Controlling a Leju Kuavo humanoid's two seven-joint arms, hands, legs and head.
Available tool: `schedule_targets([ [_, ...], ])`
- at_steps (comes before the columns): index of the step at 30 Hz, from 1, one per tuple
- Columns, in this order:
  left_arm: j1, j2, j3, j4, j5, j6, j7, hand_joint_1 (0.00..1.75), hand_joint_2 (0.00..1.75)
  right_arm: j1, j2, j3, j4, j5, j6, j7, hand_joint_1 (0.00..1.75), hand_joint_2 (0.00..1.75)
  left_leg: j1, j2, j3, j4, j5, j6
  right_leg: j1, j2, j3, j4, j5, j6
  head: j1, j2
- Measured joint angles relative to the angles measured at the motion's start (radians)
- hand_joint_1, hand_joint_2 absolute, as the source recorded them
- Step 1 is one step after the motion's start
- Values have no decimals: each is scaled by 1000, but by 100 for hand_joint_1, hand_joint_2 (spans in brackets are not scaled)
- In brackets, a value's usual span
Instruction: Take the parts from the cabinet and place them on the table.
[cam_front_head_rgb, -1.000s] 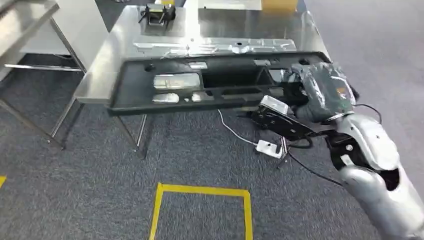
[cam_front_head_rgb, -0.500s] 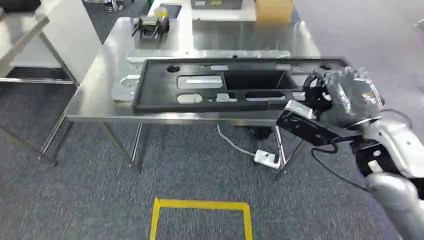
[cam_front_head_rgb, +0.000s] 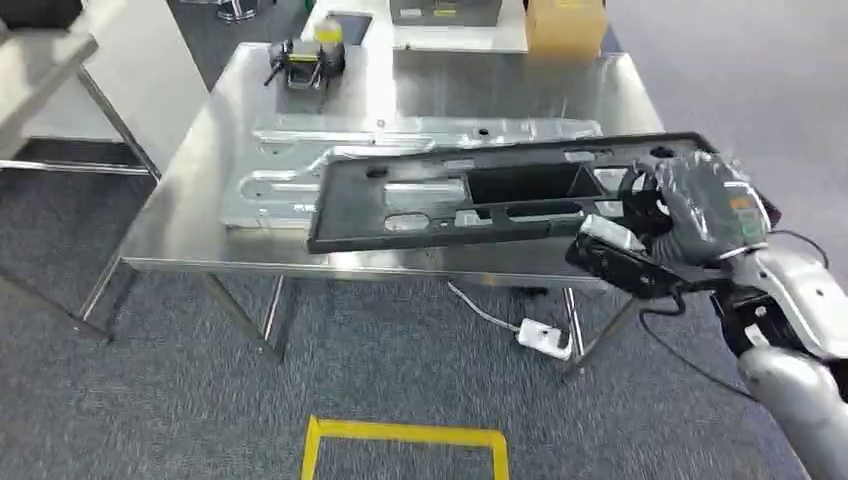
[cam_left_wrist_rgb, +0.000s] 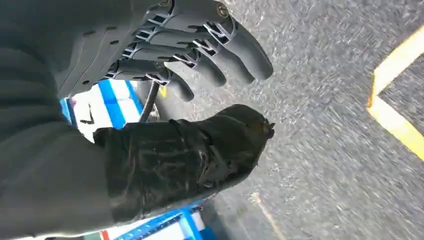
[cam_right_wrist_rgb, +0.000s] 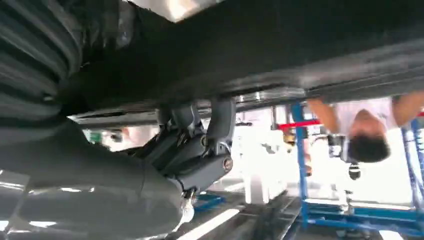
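Right hand (cam_front_head_rgb: 700, 215) grips black panel (cam_front_head_rgb: 480, 195) end above counter (cam_front_head_rgb: 200, 235); left hand (cam_left_wrist_rgb: 200, 75) open. Lower level, release gently.

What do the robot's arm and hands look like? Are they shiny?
Yes, the right arm is shiny silver with rounded shells and thin black cables. Its robot hand looks dark grey. The left robot hand has dark grey ribbed fingers and a thick thumb wrapped in glossy black.

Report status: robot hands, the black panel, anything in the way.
Right robot hand grips black panel by one end, over steel table. Left robot hand open, holding nothing. Silver sheet-metal part lies under the panel; clamp fixture at far corner.
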Motion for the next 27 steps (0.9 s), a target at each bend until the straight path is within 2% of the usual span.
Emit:
schedule_targets([
  [2, -3, 4, 0, 0, 0, 0, 0, 0, 175, -9, 2, 7, 13, 5, -1, -2, 175, 175, 2, 2, -41, 86, -4, -9, -4, -2, 25, -3, -19, -12, -3, 0],
  [3, -4, 3, 0, 0, 1, -1, -1, 0, 175, -16, 8, 11, 24, 11, -2, -3, 175, 175, 3, 2, -85, 144, -27, -12, -3, -1, 33, -3, -27, -18, -7, 0],
  [5, -7, 3, 0, 0, 1, 0, 0, 0, 175, -21, 19, 24, 45, 28, -2, -5, 175, 175, 3, 2, -182, 250, -81, -16, -2, -1, 51, -4, -46, -20, -7, 0],
  [6, -6, 3, 0, 0, 1, 0, 1, 0, 175, -22, 28, 33, 56, 40, -2, -5, 175, 175, 3, 2, -217, 272, -95, -18, -2, -1, 62, -4, -56, -20, -8, 0],
  [7, -6, 3, 0, 0, 0, -1, 2, 0, 175, -23, 35, 43, 69, 52, -2, -5, 175, 175, 3, 2, -236, 258, -86, -17, -2, -1, 77, -4, -68, -19, -7, 0],
  [8, -2, 3, 0, 0, 0, -2, 5, 0, 175, -25, 41, 53, 81, 61, -1, -5, 175, 175, 2, 2, -236, 209, -53, -14, -2, -2, 95, -4, -82, -18, -8, 0],
  [9, 0, 4, 0, 0, 0, -4, 6, 0, 175, -28, 48, 63, 94, 69, 0, -7, 175, 175, 0, 2, -224, 134, -1, -5, -1, -3, 115, -7, -96, -17, -8, 0],
  [10, 0, 4, 0, 0, 0, -6, 8, 0, 175, -32, 54, 71, 103, 74, 0, -8, 175, 175, -4, 5, -209, 51, 77, 3, -1, -6, 137, -13, -109, -15, -9, 0],
  [11, 3, 6, 0, 0, 0, -6, 8, 0, 175, -31, 61, 76, 114, 76, 0, -9, 175, 175, -12, 18, -207, -13, 172, 15, -2, -9, 142, -22, -119, -13, -9, 0],
  [12, 5, 7, 0, 1, 0, -6, 8, 0, 175, -35, 72, 87, 126, 76, 0, -11, 175, 175, -20, 21, -212, 5, 133, 16, 2, -6, 163, -30, -126, -4, -7, 0],
  [13, 2, 7, 0, 1, 0, -6, 8, 0, 175, -39, 73, 91, 132, 76, 1, -11, 175, 175, -21, 15, -193, -18, 132, 21, 2, -12, 166, -32, -136, 5, -8, 0],
  [14, -1, 7, 0, 1, 0, -6, 8, 0, 175, -39, 78, 95, 137, 76, 0, -11, 175, 175, -21, 10, -185, -23, 131, 28, 1, -15, 188, -36, -129, 9, -7, 0],
  [15, -1, 7, 0, 1, 0, -7, 8, 0, 175, -44, 80, 99, 140, 78, 0, -11, 175, 175, -18, 3, -170, -29, 121, 34, 5, -15, 184, -21, -114, 13, -9, 0],
  [16, 0, 7, 0, 1, 0, -7, 8, 0, 175, -52, 82, 101, 143, 80, 2, -11, 175, 175, -13, -7, -148, -42, 120, 38, 2, -16, 162, 23, -107, 16, -8, 0],
  [17, -1, 7, 0, 1, -1, -7, 8, 0, 175, -54, 83, 102, 145, 86, 3, -12, 175, 175, -11, -8, -133, -49, 110, 43, -2, -8, 134, 78, -89, 22, -8, 0],
  [18, -3, 7, 0, 1, -2, -7, 8, 0, 175, -57, 84, 104, 149, 90, 3, -12, 175, 175, -9, -16, -121, -51, 104, 47, -3, -4, 90, 142, -88, 25, -5, 0],
  [19, -3, 7, 0, 1, -3, -8, 6, 0, 175, -57, 85, 106, 154, 92, 4, -13, 175, 175, -6, -24, -110, -53, 93, 49, -3, -3, 32, 210, -112, 29, -5, 0],
  [20, -4, 7, 0, 1, -3, -8, 5, 0, 175, -54, 86, 109, 158, 93, 5, -13, 175, 175, -4, -34, -97, -54, 81, 49, -5, -3, -17, 253, -157, 33, -5, 0],
  [21, -3, 7, 0, 1, -5, -8, 5, 0, 175, -50, 86, 111, 162, 94, 6, -12, 175, 175, -3, -43, -81, -55, 68, 48, -8, -3, -51, 270, -207, 37, -5, 0],
  [22, -1, 7, 0, 1, -5, -8, 5, 0, 175, -47, 87, 113, 166, 95, 6, -12, 175, 175, -1, -55, -62, -55, 54, 45, -12, -3, -78, 263, -246, 40, -5, 0],
  [23, 2, 7, 0, 1, -5, -8, 5, 0, 175, -46, 87, 114, 170, 96, 8, -12, 175, 175, 1, -66, -43, -54, 39, 43, -15, -3, -92, 236, -252, 44, -5, 0],
  [24, 4, 7, 0, 1, -5, -9, 5, 0, 175, -45, 87, 118, 174, 96, 9, -13, 175, 175, 3, -77, -22, -54, 23, 40, -19, 0, -98, 187, -225, 49, -5, 0],
  [25, 5, 7, 0, 1, -5, -9, 4, 0, 175, -41, 87, 119, 178, 97, 11, -13, 175, 175, 5, -88, 2, -54, 3, 33, -24, 9, -98, 113, -139, 53, -5, 0],
  [26, 9, 7, 0, 1, -5, -9, 4, 0, 175, -35, 89, 120, 184, 97, 13, -14, 175, 175, 6, -96, 0, -56, -13, 27, -31, 39, -99, 46, 3, 56, -4, 0],
  [27, 7, 7, 0, 2, -5, -10, 2, 0, 175, -33, 90, 120, 191, 97, 14, -16, 175, 175, 6, -106, 25, -34, -32, 21, -30, 54, -110, -8, 82, 52, -5, 0],
])
